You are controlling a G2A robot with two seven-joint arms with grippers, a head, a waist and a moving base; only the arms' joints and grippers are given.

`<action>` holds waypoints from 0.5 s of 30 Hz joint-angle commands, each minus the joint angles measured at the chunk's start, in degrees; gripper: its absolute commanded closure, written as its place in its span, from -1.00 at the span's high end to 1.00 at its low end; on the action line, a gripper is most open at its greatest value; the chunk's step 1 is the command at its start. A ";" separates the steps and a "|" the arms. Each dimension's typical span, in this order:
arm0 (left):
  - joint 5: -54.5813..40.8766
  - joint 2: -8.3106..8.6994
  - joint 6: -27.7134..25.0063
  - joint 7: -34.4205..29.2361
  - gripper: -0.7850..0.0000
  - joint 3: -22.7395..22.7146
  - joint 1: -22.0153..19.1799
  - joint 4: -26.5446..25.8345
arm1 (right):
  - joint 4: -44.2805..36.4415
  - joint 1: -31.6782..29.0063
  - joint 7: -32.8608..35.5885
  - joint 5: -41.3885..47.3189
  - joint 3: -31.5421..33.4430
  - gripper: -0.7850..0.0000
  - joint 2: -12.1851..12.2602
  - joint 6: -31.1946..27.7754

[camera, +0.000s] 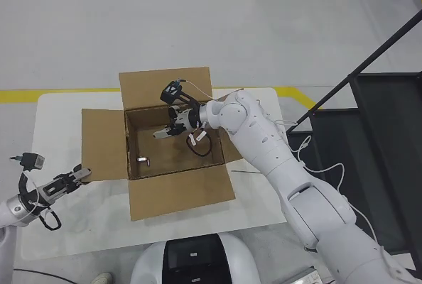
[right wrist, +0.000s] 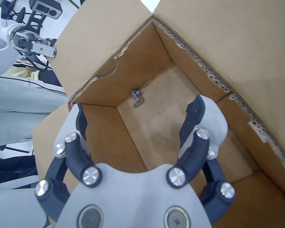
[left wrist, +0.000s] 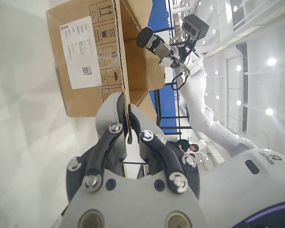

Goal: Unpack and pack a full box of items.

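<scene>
While open, box (right wrist: 104, 39) with metal bracket (right wrist: 137, 98)

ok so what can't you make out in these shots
Small metal piece inside the box, right wrist view: fine details too small to make out.
Part of the box floor, top view: hidden by the right hand.
Label on the box side, left wrist view: print too small.

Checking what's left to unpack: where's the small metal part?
In the top view, the metal part lies on the cardboard box floor, against the wall nearest the left gripper.
</scene>
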 commanded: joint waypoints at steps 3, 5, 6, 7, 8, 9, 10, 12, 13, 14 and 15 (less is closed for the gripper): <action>-0.86 0.61 1.50 -3.22 -1.00 -3.39 3.07 -1.48 | 0.00 0.00 0.00 0.00 0.00 1.00 0.00 0.00; -1.39 0.83 1.99 -4.44 -1.00 -4.50 3.98 -1.86 | 0.00 0.00 0.00 0.00 0.00 1.00 0.00 0.00; -1.58 0.92 2.12 -4.74 -1.00 -4.95 4.29 -2.00 | 0.00 0.00 0.00 0.00 0.00 1.00 0.00 0.00; -1.59 1.01 2.27 -5.02 -1.00 -5.32 4.58 -2.08 | 0.00 0.00 0.00 0.00 0.00 1.00 0.00 0.00; -1.49 1.09 2.41 -5.25 -1.00 -5.64 4.83 -2.21 | 0.00 0.00 0.00 0.00 0.00 1.00 0.00 0.00; -1.31 1.16 2.36 -5.03 -1.00 -6.03 5.03 -2.27 | 0.00 0.00 0.00 0.00 0.00 1.00 0.00 0.00; -1.62 1.17 2.51 -4.62 -1.00 -6.26 5.24 -2.26 | 0.00 0.00 0.00 0.00 0.00 1.00 0.00 0.00; -2.28 1.18 2.46 -4.01 0.51 -6.51 5.67 -2.45 | 0.00 0.00 0.00 0.00 0.00 1.00 0.00 0.00; -3.09 1.14 2.77 -3.50 1.00 -6.54 5.92 -2.38 | 0.00 0.00 0.00 0.00 0.00 1.00 0.00 0.00; -4.17 1.08 2.79 -3.14 1.00 -6.49 6.09 -2.58 | 0.00 0.00 0.00 0.00 0.00 1.00 0.00 0.00; -5.23 1.00 2.86 -2.42 1.00 -6.50 6.28 -2.61 | 0.00 0.00 0.00 0.00 0.00 1.00 0.00 0.00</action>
